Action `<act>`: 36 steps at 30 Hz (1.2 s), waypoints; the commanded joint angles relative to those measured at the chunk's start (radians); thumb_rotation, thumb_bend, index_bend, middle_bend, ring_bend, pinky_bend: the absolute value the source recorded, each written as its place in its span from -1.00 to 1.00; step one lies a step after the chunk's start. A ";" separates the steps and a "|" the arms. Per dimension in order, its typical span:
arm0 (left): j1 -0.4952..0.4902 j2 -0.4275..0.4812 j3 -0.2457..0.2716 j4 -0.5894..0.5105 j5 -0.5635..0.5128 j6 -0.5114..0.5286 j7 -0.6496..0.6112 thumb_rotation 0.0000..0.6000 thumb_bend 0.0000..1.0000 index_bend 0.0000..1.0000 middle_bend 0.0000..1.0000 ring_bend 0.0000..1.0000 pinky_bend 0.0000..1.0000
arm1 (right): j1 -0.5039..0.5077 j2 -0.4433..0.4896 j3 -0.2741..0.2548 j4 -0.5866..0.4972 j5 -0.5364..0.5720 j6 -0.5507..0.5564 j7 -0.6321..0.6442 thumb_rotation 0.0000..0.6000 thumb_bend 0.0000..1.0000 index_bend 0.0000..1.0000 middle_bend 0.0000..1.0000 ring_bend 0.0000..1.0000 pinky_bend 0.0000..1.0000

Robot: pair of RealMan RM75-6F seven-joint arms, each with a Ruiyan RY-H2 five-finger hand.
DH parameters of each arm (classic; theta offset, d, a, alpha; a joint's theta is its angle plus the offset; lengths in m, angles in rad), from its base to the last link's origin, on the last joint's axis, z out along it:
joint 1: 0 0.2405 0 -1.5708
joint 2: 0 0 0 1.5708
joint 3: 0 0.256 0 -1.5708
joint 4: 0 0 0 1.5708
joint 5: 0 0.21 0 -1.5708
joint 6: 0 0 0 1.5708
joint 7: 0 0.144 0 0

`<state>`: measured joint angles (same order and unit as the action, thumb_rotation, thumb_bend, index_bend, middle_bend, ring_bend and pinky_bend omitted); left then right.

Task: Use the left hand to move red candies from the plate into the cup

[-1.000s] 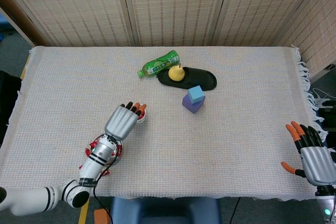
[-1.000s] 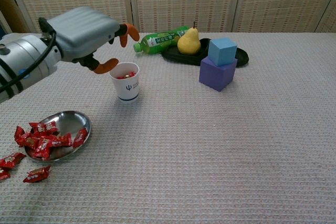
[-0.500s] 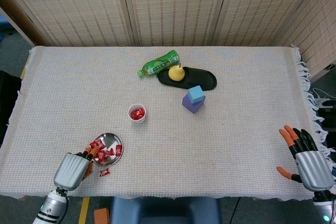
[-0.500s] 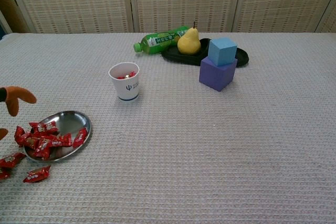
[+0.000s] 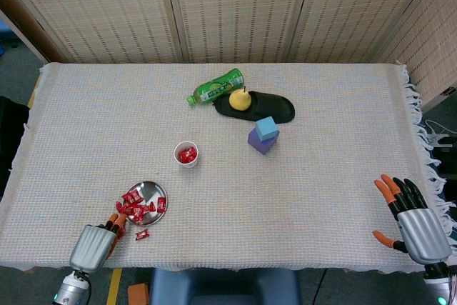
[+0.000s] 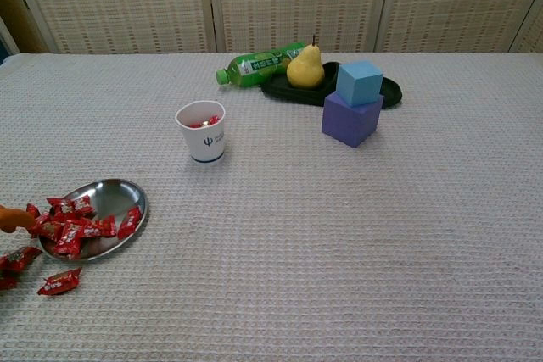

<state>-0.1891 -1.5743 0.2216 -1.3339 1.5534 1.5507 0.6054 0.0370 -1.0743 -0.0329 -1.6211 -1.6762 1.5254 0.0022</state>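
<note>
Many red candies (image 6: 78,225) lie piled on the left side of the shiny metal plate (image 6: 114,198), low at the left of the chest view, and a few have spilled off onto the tabletop (image 6: 339,235) just beside it. The left hand (image 5: 95,244) sits at the bottom left of the head view, at the near edge of the plate, with its orange fingertips (image 5: 114,219) pointing into the pile, most likely so it can pick up one more candy. I cannot tell if it has hold of one, because the hand's back hides the fingers. The white paper cup (image 6: 202,131) stands upright above and to the right of the plate, well apart, with some red candies already inside. The right hand (image 5: 413,228) rests at the bottom right with fingers spread and nothing in it, out of the way because this job is not for it.
</note>
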 commanded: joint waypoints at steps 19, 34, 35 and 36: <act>0.084 -0.126 -0.075 0.196 0.016 -0.032 -0.011 1.00 -0.24 -0.37 -0.35 0.54 1.00 | -0.001 0.003 -0.007 -0.001 -0.009 0.002 0.004 1.00 -1.00 -1.00 -1.00 -1.00 -1.00; 0.096 -0.137 -0.091 0.219 0.041 -0.055 0.013 1.00 -0.24 -0.08 -0.01 0.54 1.00 | 0.002 0.001 -0.007 -0.003 -0.006 -0.005 -0.003 1.00 -1.00 -1.00 -1.00 -1.00 -1.00; 0.098 -0.140 -0.093 0.227 0.044 -0.052 0.013 1.00 -0.24 -0.04 0.06 0.54 1.00 | 0.002 0.001 -0.007 -0.003 -0.005 -0.005 -0.003 1.00 -1.00 -1.00 -1.00 -1.00 -1.00; 0.100 -0.142 -0.094 0.232 0.045 -0.051 0.013 1.00 -0.23 0.00 0.11 0.54 1.00 | 0.002 0.001 -0.007 -0.002 -0.005 -0.005 -0.003 1.00 -1.00 -1.00 -1.00 -1.00 -1.00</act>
<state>-0.0912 -1.7140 0.1292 -1.1056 1.5962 1.4976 0.6185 0.0392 -1.0737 -0.0396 -1.6234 -1.6809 1.5200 -0.0007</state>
